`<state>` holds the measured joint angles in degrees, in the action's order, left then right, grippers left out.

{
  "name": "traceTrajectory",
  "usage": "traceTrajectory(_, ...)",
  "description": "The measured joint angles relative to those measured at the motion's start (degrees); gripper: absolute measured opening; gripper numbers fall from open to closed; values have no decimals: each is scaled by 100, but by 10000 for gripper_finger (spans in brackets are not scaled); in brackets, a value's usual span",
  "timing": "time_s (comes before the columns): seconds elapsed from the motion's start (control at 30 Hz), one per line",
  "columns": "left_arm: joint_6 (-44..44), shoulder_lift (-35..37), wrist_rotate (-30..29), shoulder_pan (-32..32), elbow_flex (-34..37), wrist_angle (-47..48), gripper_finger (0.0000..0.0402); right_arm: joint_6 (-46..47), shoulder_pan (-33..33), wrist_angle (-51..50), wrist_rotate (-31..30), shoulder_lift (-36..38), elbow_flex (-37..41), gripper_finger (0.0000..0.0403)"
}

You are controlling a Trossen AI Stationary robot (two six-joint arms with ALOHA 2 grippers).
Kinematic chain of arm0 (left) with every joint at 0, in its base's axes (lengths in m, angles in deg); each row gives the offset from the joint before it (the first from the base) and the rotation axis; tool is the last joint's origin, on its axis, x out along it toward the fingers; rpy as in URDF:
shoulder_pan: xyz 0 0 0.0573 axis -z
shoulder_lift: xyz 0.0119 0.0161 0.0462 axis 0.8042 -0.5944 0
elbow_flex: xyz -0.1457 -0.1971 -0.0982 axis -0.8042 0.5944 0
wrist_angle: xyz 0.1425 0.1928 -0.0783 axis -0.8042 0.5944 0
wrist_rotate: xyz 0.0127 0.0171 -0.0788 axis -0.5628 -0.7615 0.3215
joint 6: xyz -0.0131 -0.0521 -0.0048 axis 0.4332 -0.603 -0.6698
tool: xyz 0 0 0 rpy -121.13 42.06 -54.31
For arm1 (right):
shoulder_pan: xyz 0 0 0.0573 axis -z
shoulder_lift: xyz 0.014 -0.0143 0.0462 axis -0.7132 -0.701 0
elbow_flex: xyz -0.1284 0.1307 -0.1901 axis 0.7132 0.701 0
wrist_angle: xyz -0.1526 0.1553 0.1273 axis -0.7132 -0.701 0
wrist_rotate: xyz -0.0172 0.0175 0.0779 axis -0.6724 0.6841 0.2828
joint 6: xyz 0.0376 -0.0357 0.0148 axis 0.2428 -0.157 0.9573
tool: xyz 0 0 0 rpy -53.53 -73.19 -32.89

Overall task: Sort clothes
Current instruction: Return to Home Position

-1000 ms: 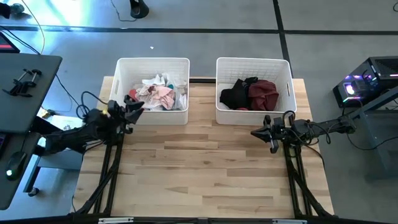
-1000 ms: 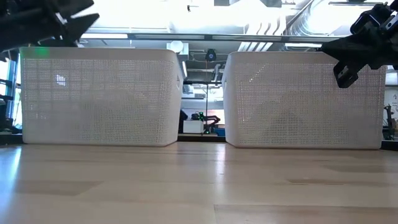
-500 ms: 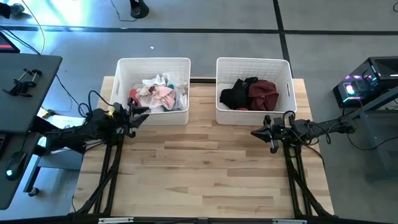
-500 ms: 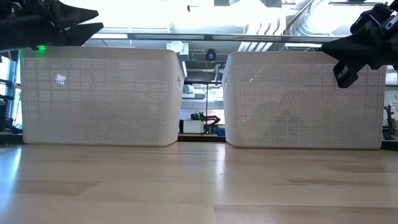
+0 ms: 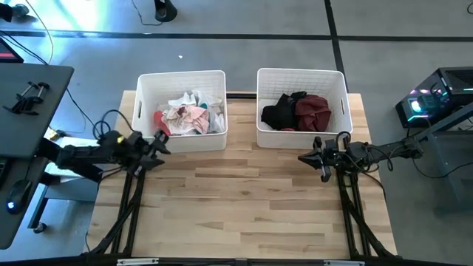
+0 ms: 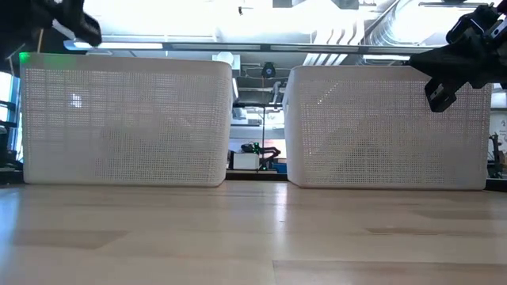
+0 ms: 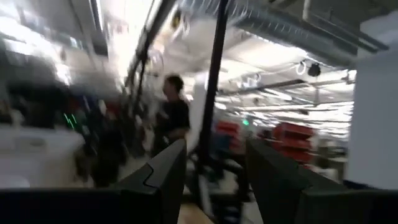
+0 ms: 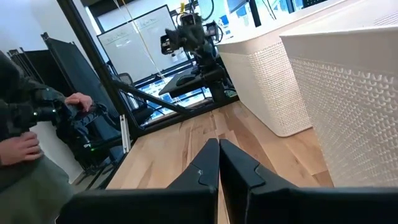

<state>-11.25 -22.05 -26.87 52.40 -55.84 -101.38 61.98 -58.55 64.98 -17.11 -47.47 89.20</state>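
The clothes lie in two white slatted baskets at the table's far side. The left basket holds pink, white and coral garments. The right basket holds a black garment and a maroon one. My left gripper is open and empty, at the left basket's near left corner and above rim height; its fingers stand apart. My right gripper is shut and empty, just in front of the right basket's near wall.
Bare wooden tabletop lies in front of both baskets. A narrow gap separates the baskets. A person's hands show beyond the table's near edge, and another person stands in the room.
My left gripper has drawn back from over the left basket's near rim toward the table's near edge, staying open. The left basket has slid slightly toward the near edge. My right gripper has kept still.
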Motion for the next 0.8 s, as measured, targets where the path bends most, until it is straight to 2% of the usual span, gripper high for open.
traceTrajectory(0.13, -273, 0, -14, 193, 103, 213, 154, -1, 0, 0, 0, 0, 0, 0)
traceTrajectory(0.2, -277, -2, -79, 285, 160, 663, 154, -2, 2, -2, 0, -2, 0, 0)
traceTrajectory(0.37, -734, 1, -713, 577, 156, 1875, 154, -1, 0, 0, 2, -4, 0, 0)
traceTrajectory(0.43, -722, 2, -887, 711, 155, 2025, 154, 0, 0, 0, 2, -4, 0, 0)
traceTrajectory(0.63, 731, 2, -998, 1063, 155, 2258, 154, -1, 0, -1, 8, -4, 0, 0)
traceTrajectory(0.8, 1898, 2, -1622, 1170, 155, 2376, 154, 0, 0, -2, 15, -4, 0, 0)
